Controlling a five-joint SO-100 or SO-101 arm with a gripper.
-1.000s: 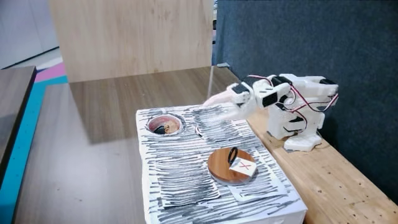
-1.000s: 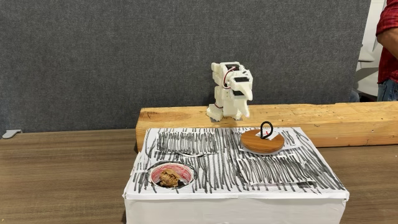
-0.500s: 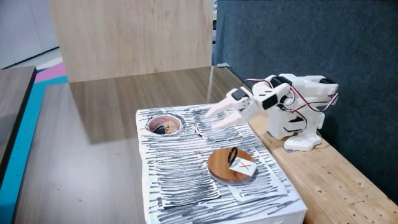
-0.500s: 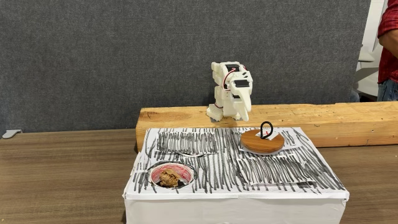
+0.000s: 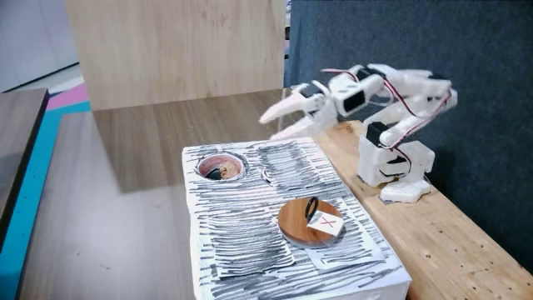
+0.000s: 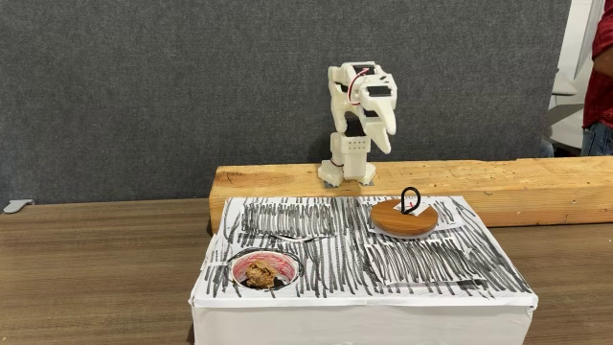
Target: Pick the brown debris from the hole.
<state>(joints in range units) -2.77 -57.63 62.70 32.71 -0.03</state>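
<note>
The brown debris (image 5: 216,173) (image 6: 259,275) is a small tan wrinkly lump lying inside the hole (image 5: 222,156) (image 6: 238,265), a round opening with a pinkish-white rim at one corner of the striped box. My white gripper (image 5: 270,125) (image 6: 381,137) hangs in the air above the box's far edge, well apart from the hole. Its two fingers are spread, with nothing between them. In a fixed view it points toward the hole's side of the box.
The white box with black stripes (image 5: 250,237) (image 6: 431,264) also carries a round wooden disc (image 5: 296,221) (image 6: 397,222) with a red X card (image 5: 326,223) and a black ring. My arm's base stands on a wooden beam (image 5: 450,242) (image 6: 479,182). A person (image 6: 600,86) is at the right edge.
The arm has lifted a little over the box's far edge. The fingers have closed a little. The debris has not moved.
</note>
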